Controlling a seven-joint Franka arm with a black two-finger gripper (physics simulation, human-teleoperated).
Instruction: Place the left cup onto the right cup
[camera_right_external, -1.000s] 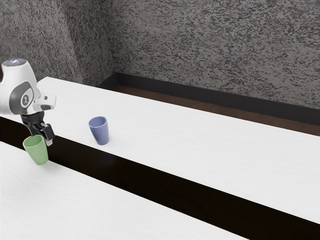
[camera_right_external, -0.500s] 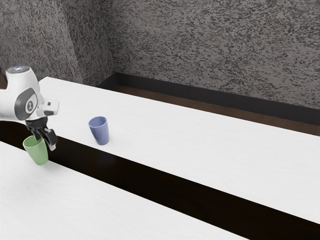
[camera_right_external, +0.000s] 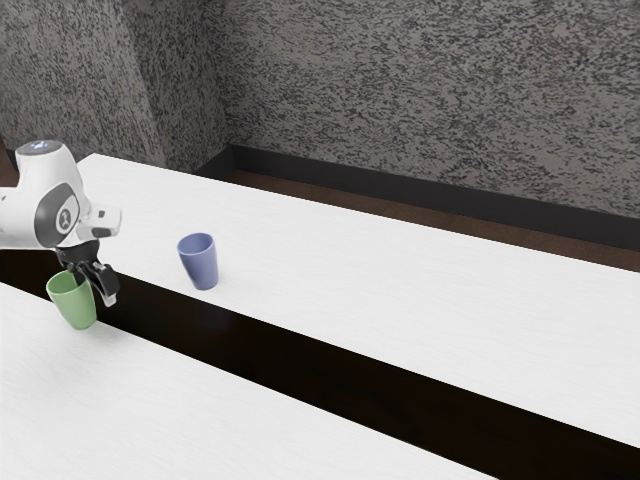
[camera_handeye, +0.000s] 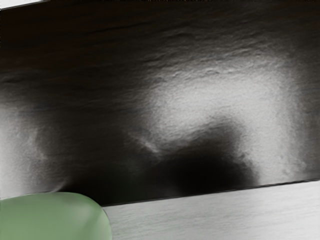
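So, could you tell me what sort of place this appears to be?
Probably a simulated test room: a white table with a dark strip across it, speckled grey stone-like walls, and a green cup and a blue cup standing on the table.

Obstacles:
- Green cup (camera_right_external: 72, 302), upright at the exterior view's left, where the dark strip (camera_right_external: 330, 375) meets the near white band. The hand (camera_right_external: 88, 282) sits close over its rim.
- Blue cup (camera_right_external: 198, 261), upright on the far white band, well apart from the green cup toward the exterior view's right.
- Speckled wall (camera_right_external: 420, 90), closing the far side.

Free room:
- The strip between the two cups.
- The space above the blue cup's mouth.
- All the surface (camera_right_external: 400, 290) to the exterior view's right of the blue cup.
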